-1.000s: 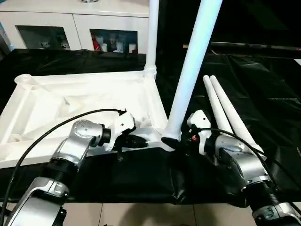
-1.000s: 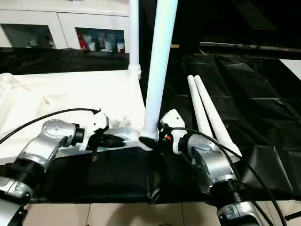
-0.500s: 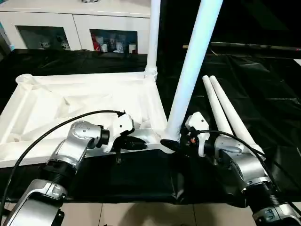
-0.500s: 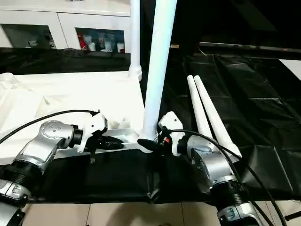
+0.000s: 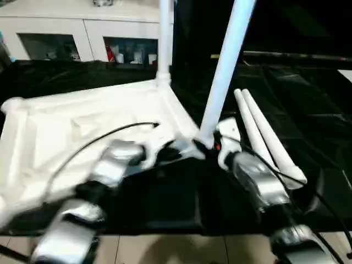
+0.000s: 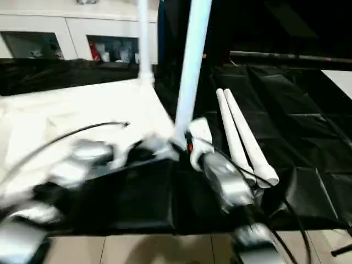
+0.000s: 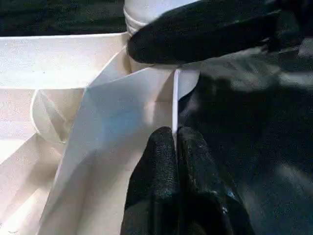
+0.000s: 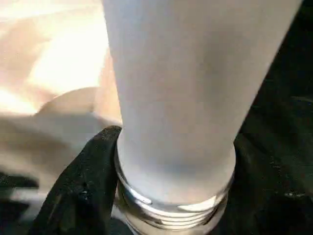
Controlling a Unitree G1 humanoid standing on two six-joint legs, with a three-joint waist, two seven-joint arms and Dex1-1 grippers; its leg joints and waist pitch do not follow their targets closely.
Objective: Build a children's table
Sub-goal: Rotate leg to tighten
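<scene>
The children's table top lies upside down on the black cloth. One white leg stands in its far corner socket. A second leg rises from the near right corner, leaning slightly right. My right gripper is shut around this leg's threaded base, with a black finger on each side. My left gripper is shut on the thin near rim of the top, just left of that corner. Two loose legs lie side by side on the cloth to the right.
The black-covered work table extends right and back. Its front edge runs just below my forearms, with floor tiles beyond it. A white cabinet with glass doors stands behind. A black cable arcs over the table top.
The head view has shifted and blurred. My right gripper's fingers have closed in on the leg's base. The left gripper keeps its pinch on the rim.
</scene>
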